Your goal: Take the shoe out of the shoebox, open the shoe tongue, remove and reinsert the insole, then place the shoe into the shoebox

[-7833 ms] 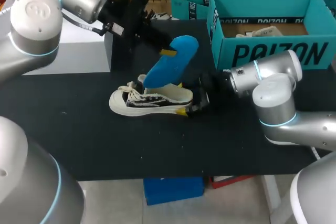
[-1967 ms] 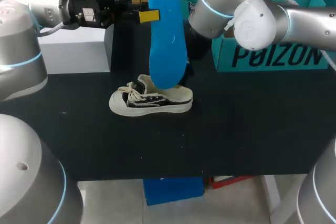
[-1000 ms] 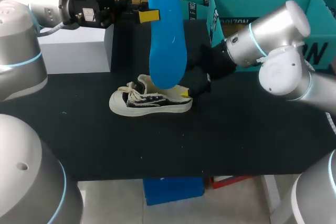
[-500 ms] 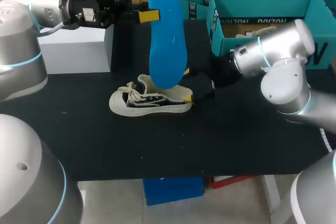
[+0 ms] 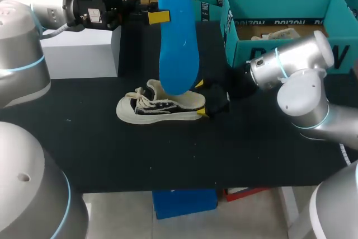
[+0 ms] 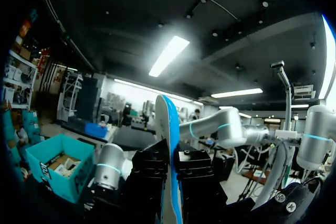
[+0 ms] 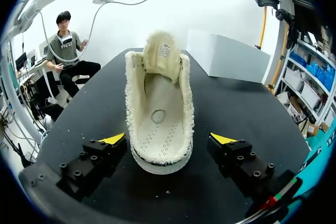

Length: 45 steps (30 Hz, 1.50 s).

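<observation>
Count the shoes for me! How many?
1 for sure: the shoe lies on the table, its heel in the open right gripper. Something pale inside the shoebox could be another.

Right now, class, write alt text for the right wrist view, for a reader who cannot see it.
A cream shoe sits on the black table, seen heel-first with its opening up and its tongue raised at the far end. The right jaws stand open, one yellow tip on each side of the heel, touching neither side.
</observation>
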Available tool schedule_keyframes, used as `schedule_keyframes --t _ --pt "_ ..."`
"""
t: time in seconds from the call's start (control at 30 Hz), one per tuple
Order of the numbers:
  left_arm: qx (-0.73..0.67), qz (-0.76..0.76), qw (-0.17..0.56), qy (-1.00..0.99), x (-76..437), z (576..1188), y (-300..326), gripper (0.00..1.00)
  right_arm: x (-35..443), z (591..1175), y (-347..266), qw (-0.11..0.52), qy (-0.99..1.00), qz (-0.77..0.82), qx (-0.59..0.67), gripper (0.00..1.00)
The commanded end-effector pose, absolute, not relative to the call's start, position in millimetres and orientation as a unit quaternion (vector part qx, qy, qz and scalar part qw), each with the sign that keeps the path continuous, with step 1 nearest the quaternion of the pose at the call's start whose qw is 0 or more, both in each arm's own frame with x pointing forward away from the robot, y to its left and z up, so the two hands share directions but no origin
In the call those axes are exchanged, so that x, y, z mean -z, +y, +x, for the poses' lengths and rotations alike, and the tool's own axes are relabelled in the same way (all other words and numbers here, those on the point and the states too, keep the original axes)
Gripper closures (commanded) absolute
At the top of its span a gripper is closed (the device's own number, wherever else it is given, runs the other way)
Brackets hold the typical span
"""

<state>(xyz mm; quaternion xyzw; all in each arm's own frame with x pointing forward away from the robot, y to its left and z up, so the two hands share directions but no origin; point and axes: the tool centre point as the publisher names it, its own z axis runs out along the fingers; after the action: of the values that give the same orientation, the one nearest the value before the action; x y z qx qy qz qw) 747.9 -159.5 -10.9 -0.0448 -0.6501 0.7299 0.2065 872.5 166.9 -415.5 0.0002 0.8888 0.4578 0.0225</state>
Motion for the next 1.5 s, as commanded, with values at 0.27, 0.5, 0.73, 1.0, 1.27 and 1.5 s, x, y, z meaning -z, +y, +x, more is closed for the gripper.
schedule_keyframes --t 0.27,0.5,0.73,1.0,1.27,1.5 --pt "-0.73 -0.044 0.204 -0.65 12 747 -161 1.0 421 873 168 0.024 0.888 0.004 -0.46 0.0" --pt "-0.73 -0.044 0.204 -0.65 12 747 -161 1.0 401 878 161 0.01 0.914 -0.012 -0.405 0.0" --pt "-0.73 -0.044 0.204 -0.65 12 747 -161 1.0 384 885 160 -0.014 0.94 -0.023 -0.341 0.0" --pt "-0.73 -0.044 0.204 -0.65 12 747 -161 1.0 375 891 165 -0.034 0.967 -0.025 -0.25 0.0" --pt "-0.73 -0.044 0.204 -0.65 12 747 -161 1.0 369 894 175 -0.035 0.984 -0.02 -0.175 0.0" --pt "-0.73 -0.044 0.204 -0.65 12 747 -161 1.0 366 896 191 -0.033 0.992 -0.024 -0.117 0.0"
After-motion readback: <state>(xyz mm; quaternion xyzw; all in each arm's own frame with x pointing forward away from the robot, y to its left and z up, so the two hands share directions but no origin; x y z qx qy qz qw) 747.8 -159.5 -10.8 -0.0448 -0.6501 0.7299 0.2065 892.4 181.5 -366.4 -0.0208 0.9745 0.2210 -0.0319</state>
